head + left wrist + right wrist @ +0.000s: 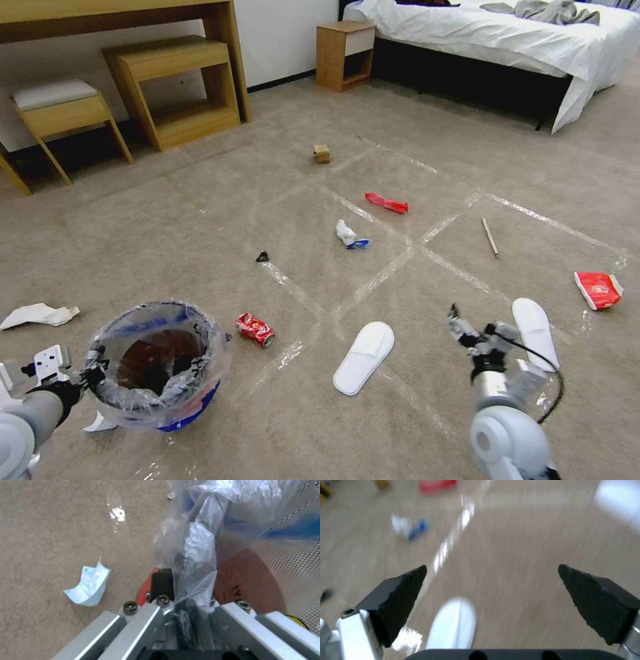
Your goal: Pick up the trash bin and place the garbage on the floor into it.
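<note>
My left gripper [93, 377] is shut on the near-left rim of the trash bin [157, 363], pinching rim and crinkled clear bag [196, 555] together. The blue and red bin hangs low over the floor [300, 413]. My right gripper [475, 327] is open and empty over the carpet between two white slippers [363, 357] [537, 333]; the nearer slipper [453, 625] lies below its fingers [403, 597]. Garbage on the floor: crushed red can [255, 329], black scrap [263, 257], crumpled white paper [350, 235], red wrappers [387, 203] [598, 289], thin stick [490, 237], tan box [322, 154].
A white paper [39, 314] lies on the carpet at the left, and a small folded slip [88, 585] lies under the bin's side. Wooden desk, stool [60, 113] and shelf unit [177, 87] stand at the back left, a nightstand [343, 53] and bed [507, 40] at the back right.
</note>
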### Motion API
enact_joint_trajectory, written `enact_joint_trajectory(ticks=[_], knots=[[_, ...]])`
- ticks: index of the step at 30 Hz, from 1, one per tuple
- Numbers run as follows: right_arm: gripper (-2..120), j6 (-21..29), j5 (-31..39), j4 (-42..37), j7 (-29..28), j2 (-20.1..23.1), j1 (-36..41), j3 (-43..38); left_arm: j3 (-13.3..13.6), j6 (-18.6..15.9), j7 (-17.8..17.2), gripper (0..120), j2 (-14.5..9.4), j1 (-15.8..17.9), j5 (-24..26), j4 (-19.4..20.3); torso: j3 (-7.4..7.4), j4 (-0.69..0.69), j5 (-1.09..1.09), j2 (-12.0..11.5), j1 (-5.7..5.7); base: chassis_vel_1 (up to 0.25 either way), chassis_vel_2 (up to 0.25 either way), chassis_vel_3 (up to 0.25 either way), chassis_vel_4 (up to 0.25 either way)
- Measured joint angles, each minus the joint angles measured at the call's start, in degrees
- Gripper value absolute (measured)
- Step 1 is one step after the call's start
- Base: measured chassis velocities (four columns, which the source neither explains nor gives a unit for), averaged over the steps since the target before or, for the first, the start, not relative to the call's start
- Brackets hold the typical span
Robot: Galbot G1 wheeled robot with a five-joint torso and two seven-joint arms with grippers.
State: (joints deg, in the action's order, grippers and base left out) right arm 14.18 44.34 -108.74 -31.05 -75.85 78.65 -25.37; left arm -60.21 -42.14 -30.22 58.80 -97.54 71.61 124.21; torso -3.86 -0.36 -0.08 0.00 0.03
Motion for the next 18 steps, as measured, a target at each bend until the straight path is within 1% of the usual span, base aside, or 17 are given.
enact_joint_trajectory(ticks=[2,3,5,6,7,10,11,12,13,14,15,17,18], knots=[[100,2.78,5.90,3.82,-2.64,-0.82,-3.86,2.77,-0.18,0.00,-0.03,0,0.53,-0.41,-0.44,0.02,0.00,0.01,0.00,0.00,0.00,0.000,0.000,0.000,0.000],[100,2.78,5.90,3.82,-2.64,-0.82,-3.86,2.77,-0.18,0.00,-0.03,0,0.53,-0.41,-0.44,0.02,0.00,0.01,0.00,0.00,0.00,0.000,0.000,0.000,0.000],[100,3.78,8.43,7.61,-3.97,-1.75,-7.36,4.73,-0.33,0.01,-0.03,0,1.05,-0.92,-0.86,0.30,0.00,0.00,-0.01,0.00,0.00,0.000,0.000,0.000,0.000],[100,4.14,9.82,11.17,-4.50,-2.65,-10.27,6.34,-0.54,0.02,-0.04,0,1.48,-1.50,-1.15,0.77,0.00,0.01,0.00,0.00,0.00,0.000,0.000,0.000,0.000],[100,4.14,9.82,11.17,-4.50,-2.65,-10.27,6.34,-0.54,0.02,-0.04,0,1.48,-1.50,-1.15,0.77,0.00,0.01,0.00,0.00,0.00,0.000,0.000,0.000,0.000],[100,4.43,11.58,18.73,-5.22,-4.47,-15.38,8.86,-1.39,0.08,-0.06,0,2.18,-3.02,-1.54,1.95,0.00,0.01,0.00,0.00,0.00,0.000,0.000,0.000,0.000],[100,4.43,11.58,18.73,-5.22,-4.47,-15.38,8.86,-1.39,0.08,-0.06,0,2.18,-3.02,-1.54,1.95,0.00,0.01,0.00,0.00,0.00,0.000,0.000,0.000,0.000],[100,4.33,11.72,21.78,-5.38,-5.13,-16.99,9.53,-1.72,0.10,-0.06,0,2.37,-3.52,-1.60,2.29,0.00,0.02,0.00,0.00,0.00,0.000,0.000,0.000,0.000],[100,4.25,11.72,22.89,-5.39,-5.35,-17.53,9.73,-1.88,0.11,-0.07,0,2.45,-3.74,-1.64,2.41,0.00,0.01,0.00,0.00,0.00,0.000,0.000,0.000,0.000],[100,3.68,11.61,26.16,-5.34,-5.94,-18.99,10.29,-2.34,0.18,-0.08,0,2.69,-4.42,-1.79,2.74,0.00,0.01,0.00,0.00,0.00,0.000,0.000,0.000,0.000],[100,3.68,11.61,26.16,-5.34,-5.94,-18.99,10.29,-2.34,0.18,-0.08,0,2.69,-4.42,-1.79,2.74,0.00,0.01,0.00,0.00,0.00,0.000,0.000,0.000,0.000],[100,3.01,11.47,29.40,-4.75,-6.61,-20.27,10.73,-2.84,0.42,-0.03,0,2.95,-5.27,-2.01,3.05,0.00,0.01,0.00,0.00,0.00,0.000,0.000,0.000,0.000],[100,3.01,11.47,29.40,-4.75,-6.61,-20.27,10.73,-2.84,0.42,-0.03,0,2.95,-5.27,-2.01,3.05,0.00,0.01,0.00,0.00,0.00,0.000,0.000,0.000,0.000]])
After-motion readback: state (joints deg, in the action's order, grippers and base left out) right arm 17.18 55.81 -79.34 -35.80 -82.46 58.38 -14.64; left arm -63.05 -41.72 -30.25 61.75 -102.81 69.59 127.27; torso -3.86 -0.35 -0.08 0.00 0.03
